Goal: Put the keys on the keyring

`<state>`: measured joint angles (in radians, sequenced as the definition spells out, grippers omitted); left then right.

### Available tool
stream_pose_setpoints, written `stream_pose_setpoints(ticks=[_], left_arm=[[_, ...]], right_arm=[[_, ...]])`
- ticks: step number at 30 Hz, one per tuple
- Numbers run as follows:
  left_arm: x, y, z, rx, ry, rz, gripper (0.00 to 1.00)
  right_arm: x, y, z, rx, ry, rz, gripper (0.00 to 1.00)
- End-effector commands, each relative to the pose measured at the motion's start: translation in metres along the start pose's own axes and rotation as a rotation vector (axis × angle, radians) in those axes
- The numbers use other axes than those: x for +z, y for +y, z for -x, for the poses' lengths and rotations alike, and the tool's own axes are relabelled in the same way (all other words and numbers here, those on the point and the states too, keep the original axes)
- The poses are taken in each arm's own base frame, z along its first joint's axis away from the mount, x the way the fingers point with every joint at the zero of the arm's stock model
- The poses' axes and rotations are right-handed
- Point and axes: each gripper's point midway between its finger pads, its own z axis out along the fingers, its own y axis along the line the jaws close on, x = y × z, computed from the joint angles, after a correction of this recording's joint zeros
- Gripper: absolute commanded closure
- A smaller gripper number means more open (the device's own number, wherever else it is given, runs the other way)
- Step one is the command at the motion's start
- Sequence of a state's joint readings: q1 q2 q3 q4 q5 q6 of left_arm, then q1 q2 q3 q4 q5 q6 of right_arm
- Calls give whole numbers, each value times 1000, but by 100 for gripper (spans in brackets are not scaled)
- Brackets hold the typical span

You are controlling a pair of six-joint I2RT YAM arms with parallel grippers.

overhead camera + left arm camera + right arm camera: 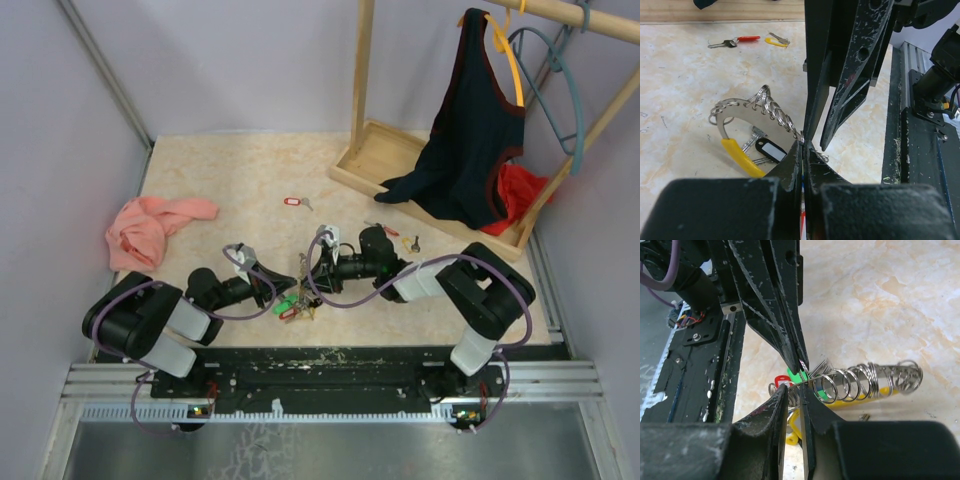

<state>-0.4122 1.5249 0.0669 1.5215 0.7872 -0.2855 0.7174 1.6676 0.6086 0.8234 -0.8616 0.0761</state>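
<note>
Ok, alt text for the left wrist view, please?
The left gripper, fingers pressed together, meets the right gripper tip to tip at one end of the keyring, a flat silvery arc strung with small split rings. A yellow tag and a black tag lie by it; two loose keys lie farther off.

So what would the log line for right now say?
left gripper: shut on keyring | right gripper: part open at keyring | loose keys: lying apart, not on ring

Top view looks down from 6 o'clock toward 12. Both wrist views, close-up, face each other, sharing the keyring [737, 111].
</note>
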Motion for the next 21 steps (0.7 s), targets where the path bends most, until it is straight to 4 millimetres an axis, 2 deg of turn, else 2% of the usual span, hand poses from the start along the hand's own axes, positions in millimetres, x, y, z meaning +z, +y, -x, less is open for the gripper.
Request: stream_pose_setpoints(ticks=[1, 5, 15, 21], left_arm=[[4, -23, 49, 197, -164, -125, 100], [3, -27, 54, 216, -177, -137, 100], [7, -33, 56, 211, -165, -196, 100], [7, -31, 57, 212, -172, -181, 100]], right_arm=[[1, -8, 11, -36, -43, -23, 83], [-3, -12, 13, -43, -63, -46, 82], [-4, 5, 30, -88, -109, 48, 82], [-6, 6, 25, -80, -102, 48, 83]])
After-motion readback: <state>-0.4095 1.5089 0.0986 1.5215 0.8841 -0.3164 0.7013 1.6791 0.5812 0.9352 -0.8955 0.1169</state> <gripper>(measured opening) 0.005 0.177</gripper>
